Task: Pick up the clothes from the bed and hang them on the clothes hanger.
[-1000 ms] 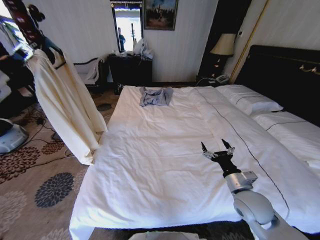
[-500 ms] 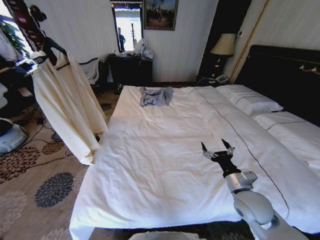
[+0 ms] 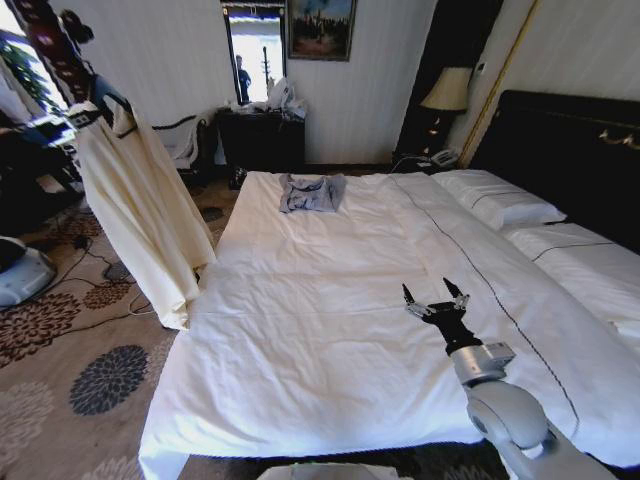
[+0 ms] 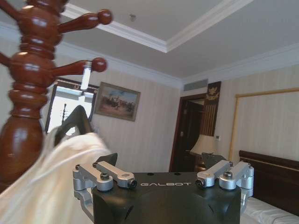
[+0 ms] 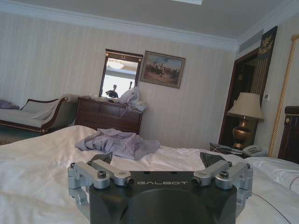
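Since a moment ago our cream clothes (image 3: 140,215) swung closer to the wooden post (image 4: 28,93) and hang off the bed (image 3: 330,330), beside its left edge; hanging looks nearly done. Our left gripper (image 4: 163,179) and right gripper (image 3: 436,300) are both spread open, holding nothing

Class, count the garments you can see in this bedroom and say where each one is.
2. The cream top hangs on a hanger at the wooden post, left of the bed. A grey-blue garment lies crumpled at the bed's far end. Others may be hidden.
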You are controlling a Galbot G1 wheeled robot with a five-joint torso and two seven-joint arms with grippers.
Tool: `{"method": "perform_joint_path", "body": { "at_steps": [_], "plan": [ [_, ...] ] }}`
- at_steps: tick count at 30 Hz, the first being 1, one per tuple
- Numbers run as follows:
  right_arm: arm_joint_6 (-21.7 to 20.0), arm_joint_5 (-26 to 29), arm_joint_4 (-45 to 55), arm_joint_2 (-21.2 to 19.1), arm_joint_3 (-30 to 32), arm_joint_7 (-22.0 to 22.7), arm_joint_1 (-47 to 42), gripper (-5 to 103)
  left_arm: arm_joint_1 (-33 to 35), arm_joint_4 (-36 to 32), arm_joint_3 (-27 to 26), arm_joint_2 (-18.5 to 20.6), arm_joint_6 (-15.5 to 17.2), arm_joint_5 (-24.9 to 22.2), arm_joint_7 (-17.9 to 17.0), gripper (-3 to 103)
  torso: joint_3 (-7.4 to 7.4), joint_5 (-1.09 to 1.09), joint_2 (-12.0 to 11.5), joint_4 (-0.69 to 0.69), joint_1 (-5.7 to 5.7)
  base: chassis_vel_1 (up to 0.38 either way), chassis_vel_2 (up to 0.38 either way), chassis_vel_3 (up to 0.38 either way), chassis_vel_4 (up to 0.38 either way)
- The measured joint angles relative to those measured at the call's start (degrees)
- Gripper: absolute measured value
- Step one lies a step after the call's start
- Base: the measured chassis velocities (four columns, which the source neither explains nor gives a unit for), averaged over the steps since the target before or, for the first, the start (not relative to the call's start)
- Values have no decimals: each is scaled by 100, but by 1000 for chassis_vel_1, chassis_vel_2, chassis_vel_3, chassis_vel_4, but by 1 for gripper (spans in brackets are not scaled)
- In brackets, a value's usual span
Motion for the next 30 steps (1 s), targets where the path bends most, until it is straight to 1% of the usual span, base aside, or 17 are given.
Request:
{"method": "perform_joint_path", "body": {
  "at_steps": [3,4,5,6,8,10,11,14,16,17,18,21,22,25,26,29,30],
  "plan": [
    [0,0,0,0,0,0,0,100,-7,-449,0,-125,-72,58,-231,100,0,-1,0,-5,0,0,0,0,0],
    [0,0,0,0,0,0,0,100,16,-715,-12,-178,-114,102,-343,100,0,0,0,-5,0,0,0,0,0],
    [0,0,0,0,0,0,0,100,16,-715,-12,-178,-114,102,-343,100,0,0,0,-5,0,0,0,0,0],
    [0,0,0,0,0,0,0,100,46,-939,-25,-228,-142,151,-425,100,1,0,0,-5,0,0,0,0,0],
    [0,0,0,0,0,0,0,100,143,-1306,-29,-424,-285,430,-679,100,0,4,0,-3,0,0,0,0,0],
    [0,0,0,0,0,0,0,100,499,-1606,-269,-706,-450,803,-1063,100,0,1,0,-5,0,0,0,0,0],
    [0,0,0,0,0,0,0,100,499,-1606,-269,-706,-450,803,-1063,100,0,1,0,-5,0,0,0,0,0],
    [0,0,0,0,0,0,0,100,1336,-1931,-677,-1200,-699,1473,-1616,100,1,-2,-1,-5,0,0,0,0,0],
    [0,0,0,0,0,0,0,100,2161,-2151,-1299,-1496,-802,1932,-1861,100,1,1,-1,-5,1,0,0,0,0],
    [0,0,0,0,0,0,0,100,2161,-2151,-1299,-1496,-802,1932,-1861,100,1,1,-1,-5,1,0,0,0,0],
    [0,0,0,0,0,0,0,100,2611,-2255,-1618,-1668,-843,2186,-1954,100,0,4,-1,-4,1,0,0,0,0],
    [0,0,1,-1,0,0,0,100,4103,-2563,-2503,-2323,-932,3137,-2172,100,1,-2,-1,-2,0,0,0,0,0],
    [0,0,1,-1,0,0,0,100,4103,-2563,-2503,-2323,-932,3137,-2172,100,1,-2,-1,-2,0,0,0,0,0],
    [0,0,0,0,0,0,0,100,5513,-2873,-3151,-3145,-1031,4125,-2315,100,0,-1,-1,-3,0,0,0,0,0],
    [0,0,0,0,0,0,0,100,5513,-2873,-3151,-3145,-1031,4125,-2315,100,0,-1,-1,-3,0,0,0,0,0],
    [0,0,0,-1,0,0,0,100,6576,-3054,-3589,-3768,-1198,4892,-2340,100,0,-1,-1,-1,0,0,0,0,0],
    [0,0,0,-1,0,0,0,100,6576,-3054,-3589,-3768,-1198,4892,-2340,100,0,-1,-1,-1,0,0,0,0,0]
  ]
}}
